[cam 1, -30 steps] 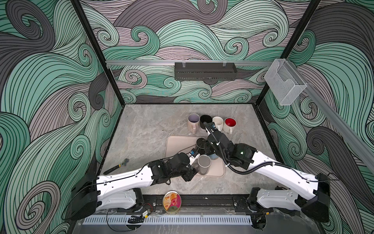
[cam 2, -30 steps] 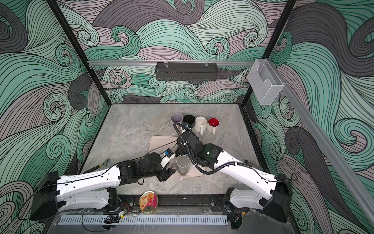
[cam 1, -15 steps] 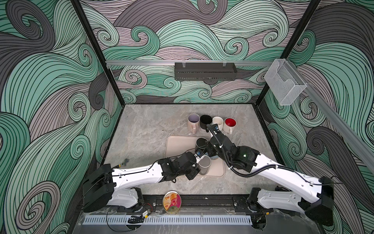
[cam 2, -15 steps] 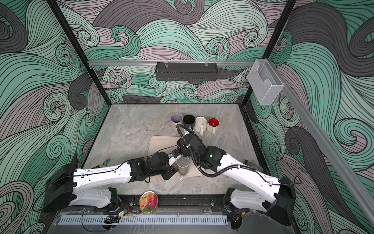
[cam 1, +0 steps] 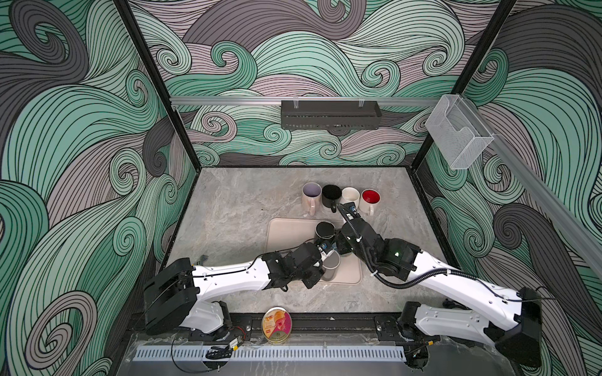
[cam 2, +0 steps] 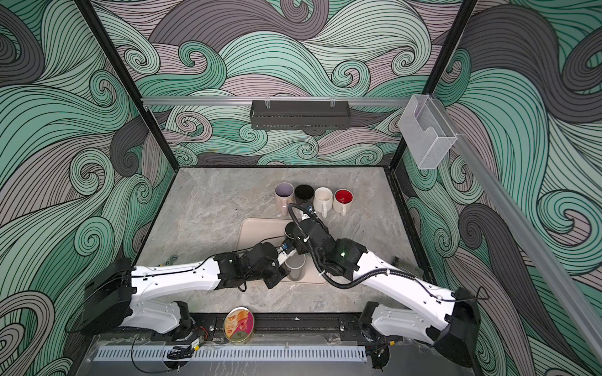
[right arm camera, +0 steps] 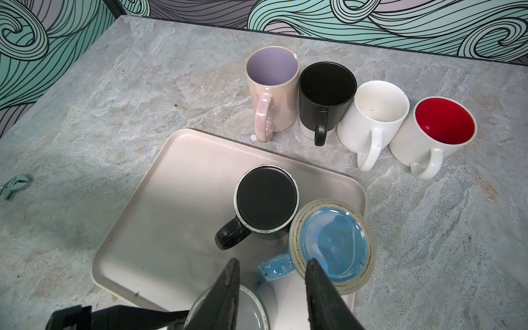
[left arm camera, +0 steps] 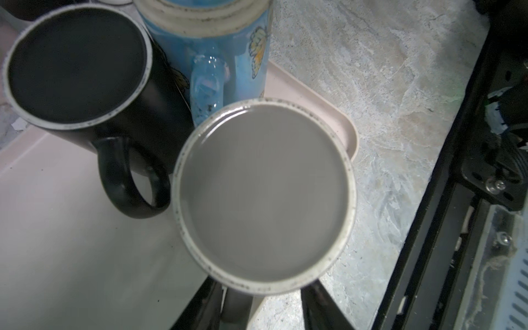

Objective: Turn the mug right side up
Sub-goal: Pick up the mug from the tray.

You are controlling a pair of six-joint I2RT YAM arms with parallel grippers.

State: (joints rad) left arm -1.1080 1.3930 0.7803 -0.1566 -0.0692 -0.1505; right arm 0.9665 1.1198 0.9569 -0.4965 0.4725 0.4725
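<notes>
Three mugs stand upside down on the beige tray [cam 1: 286,234]: a grey mug [left arm camera: 265,194] at its near right corner, a black one [left arm camera: 77,65] and a blue one [right arm camera: 333,243]. My left gripper [left arm camera: 265,303] reaches the grey mug [cam 1: 330,265] low on its side. The fingers straddle the mug's handle [left arm camera: 237,305], which lies against one finger with a gap to the other, so the gripper is open. My right gripper [right arm camera: 273,260] hovers open and empty above the blue mug's handle and the grey mug [right arm camera: 253,314].
Four upright mugs stand in a row behind the tray: pink [cam 1: 311,195], black [cam 1: 331,195], white [cam 1: 351,195] and red-lined [cam 1: 370,197]. A round tin [cam 1: 277,325] lies at the front edge. An adjustable wrench [right arm camera: 14,185] lies on the table's left side.
My left arm has pushed in toward the grey mug, and its jaws have narrowed round the handle. The right arm has shifted slightly over the tray, its jaws unchanged.
</notes>
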